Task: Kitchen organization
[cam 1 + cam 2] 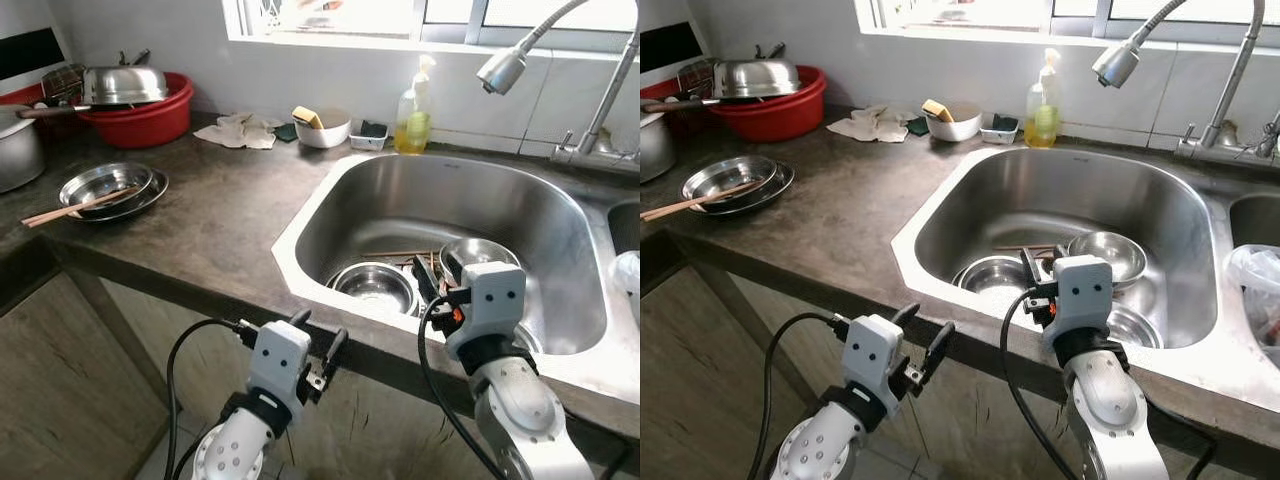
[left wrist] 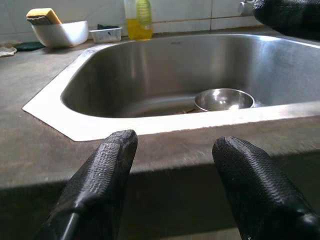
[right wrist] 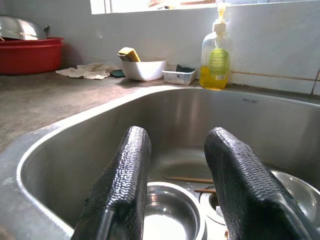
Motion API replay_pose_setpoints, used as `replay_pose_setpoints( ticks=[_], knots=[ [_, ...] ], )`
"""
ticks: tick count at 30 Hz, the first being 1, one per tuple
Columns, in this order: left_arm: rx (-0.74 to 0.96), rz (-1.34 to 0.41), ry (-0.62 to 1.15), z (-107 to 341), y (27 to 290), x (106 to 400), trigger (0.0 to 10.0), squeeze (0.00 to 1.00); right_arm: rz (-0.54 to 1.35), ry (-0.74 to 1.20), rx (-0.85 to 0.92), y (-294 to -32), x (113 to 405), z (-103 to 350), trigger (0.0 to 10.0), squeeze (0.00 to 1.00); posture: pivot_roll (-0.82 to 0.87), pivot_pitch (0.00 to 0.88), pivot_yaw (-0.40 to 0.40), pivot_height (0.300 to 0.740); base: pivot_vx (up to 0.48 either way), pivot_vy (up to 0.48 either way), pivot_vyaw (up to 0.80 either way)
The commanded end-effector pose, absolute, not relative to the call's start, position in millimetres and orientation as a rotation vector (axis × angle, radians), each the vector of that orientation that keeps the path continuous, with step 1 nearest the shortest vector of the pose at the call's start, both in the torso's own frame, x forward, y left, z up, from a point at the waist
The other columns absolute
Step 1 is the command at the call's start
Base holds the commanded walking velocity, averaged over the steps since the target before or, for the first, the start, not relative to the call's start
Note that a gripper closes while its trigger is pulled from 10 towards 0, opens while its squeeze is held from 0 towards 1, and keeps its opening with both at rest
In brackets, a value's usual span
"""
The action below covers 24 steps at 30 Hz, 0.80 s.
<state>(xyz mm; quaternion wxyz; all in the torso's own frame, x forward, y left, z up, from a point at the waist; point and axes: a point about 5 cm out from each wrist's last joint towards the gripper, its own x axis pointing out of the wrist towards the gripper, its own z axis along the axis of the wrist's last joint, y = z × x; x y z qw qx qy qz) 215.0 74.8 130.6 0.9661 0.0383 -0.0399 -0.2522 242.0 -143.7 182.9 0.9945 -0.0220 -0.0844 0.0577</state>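
I am leaning over the sink (image 1: 300, 225), with my right gripper (image 1: 428, 283) hanging just above its front rim, fingers spread apart and gripping nothing. Below those fingers a steel bowl (image 1: 376, 285) is sitting on the sink floor, a second bowl (image 1: 478, 254) is resting beside it toward the tap, and chopsticks (image 1: 395, 256) are lying between and behind them. My left gripper (image 1: 322, 348) is waiting lower, in front of the counter (image 1: 210, 225) edge, its fingers (image 2: 100, 175) also parted and empty.

I am judging the near bowl to be light, stiff and thin-walled, probably wet and so slippery on its polished curve. Pinching the rim, one finger inside and one outside, is looking like the safest hold; squeezing across the rounded body would likely make it squirt loose. The chopsticks are looking thin and light, likely to roll, so I would be taking them mid-length
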Motion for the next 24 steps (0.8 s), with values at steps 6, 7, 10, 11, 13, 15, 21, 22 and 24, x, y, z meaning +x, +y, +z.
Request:
replay_pose_setpoints(
  ticks=[6, 7, 10, 11, 13, 15, 21, 22, 24],
  knots=[
    [0.091, -0.511, -0.082, 129.9, 76.6, 212.5, 10.0, 0.00, 0.126, -0.163, -0.034, -138.7, 240.0, 182.5, 10.0, 0.00, -0.04, 0.018, 0.016, 0.740, -0.295, 0.000, 0.00],
    [0.091, -0.512, -0.082, 129.8, 76.6, 212.4, 10.0, 0.00, 0.126, -0.163, -0.034, -138.5, 240.1, 182.5, 10.0, 0.00, -0.04, 0.018, 0.016, 0.740, -0.304, 0.000, 0.00],
    [0.093, -0.512, -0.081, 129.2, 76.6, 211.8, 10.0, 0.00, 0.127, -0.160, -0.032, -137.6, 239.8, 181.5, 10.0, 0.00, -0.04, 0.016, 0.017, 0.740, -0.308, 0.000, 0.00],
    [0.093, -0.512, -0.081, 129.2, 76.6, 211.8, 10.0, 0.00, 0.127, -0.160, -0.032, -137.6, 239.8, 181.5, 10.0, 0.00, -0.04, 0.016, 0.017, 0.740, -0.307, 0.000, 0.00],
    [0.093, -0.512, -0.081, 129.1, 76.5, 211.9, 10.0, 0.00, 0.126, -0.153, -0.031, -137.1, 239.9, 180.1, 10.0, 0.00, -0.04, 0.014, 0.018, 0.740, -0.311, 0.000, 0.00],
    [0.093, -0.513, -0.081, 129.1, 76.5, 212.0, 10.0, 0.00, 0.125, -0.151, -0.031, -137.0, 240.0, 179.5, 10.0, 0.00, -0.04, 0.014, 0.018, 0.740, -0.313, 0.000, 0.00],
    [0.095, -0.515, -0.082, 129.6, 76.0, 212.5, 10.0, 0.00, 0.121, -0.139, -0.024, -136.4, 239.9, 177.4, 10.0, 0.00, -0.04, 0.020, 0.017, 0.740, -0.314, 0.000, 0.00],
    [0.095, -0.515, -0.082, 129.6, 76.0, 212.5, 10.0, 0.00, 0.121, -0.139, -0.024, -136.4, 239.9, 177.4, 10.0, 0.00, -0.04, 0.020, 0.017, 0.740, -0.315, 0.000, 0.00],
    [0.096, -0.513, -0.082, 129.8, 76.0, 212.5, 10.0, 0.00, 0.120, -0.137, -0.021, -135.9, 239.5, 176.9, 10.0, 0.00, -0.04, 0.023, 0.018, 0.740, -0.315, 0.000, 0.00]
  ],
)
